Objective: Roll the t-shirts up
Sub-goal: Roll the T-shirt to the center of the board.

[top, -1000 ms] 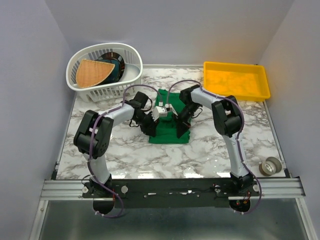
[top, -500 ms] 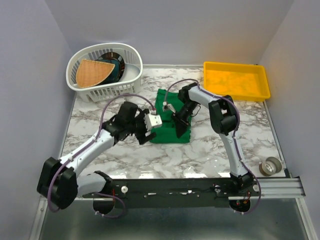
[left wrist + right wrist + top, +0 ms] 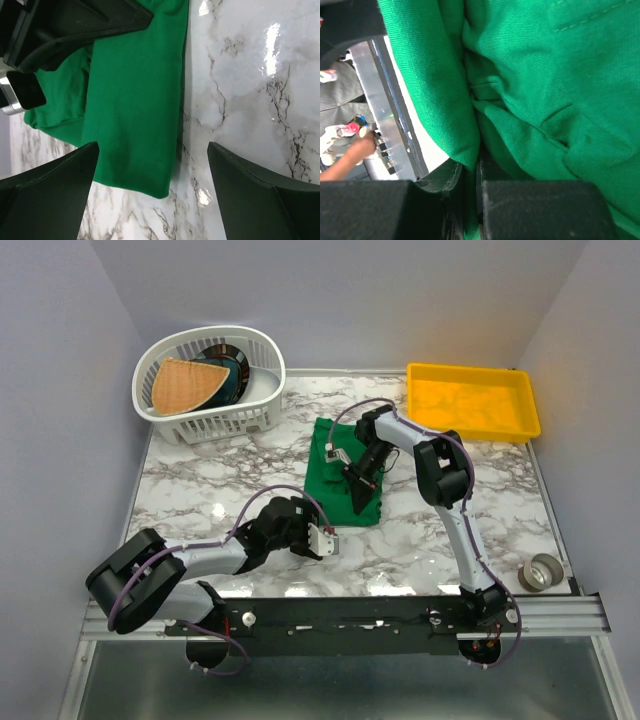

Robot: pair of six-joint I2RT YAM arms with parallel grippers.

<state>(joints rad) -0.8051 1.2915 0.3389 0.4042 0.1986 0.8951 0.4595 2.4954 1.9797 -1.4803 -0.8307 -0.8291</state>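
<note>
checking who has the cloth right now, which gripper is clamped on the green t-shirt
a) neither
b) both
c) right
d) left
c: the right gripper has a fold of the green t-shirt pinched between its fingers, while the left gripper stands wide open, low over the marble table and nearer the robot than the shirt.

On the table [image 3: 220, 480], the t-shirt [image 3: 328, 480] lies centre, basket [image 3: 215, 425] behind-left, tray [image 3: 475, 430] behind-right, metal cup [image 3: 543, 571] front-right.
</note>
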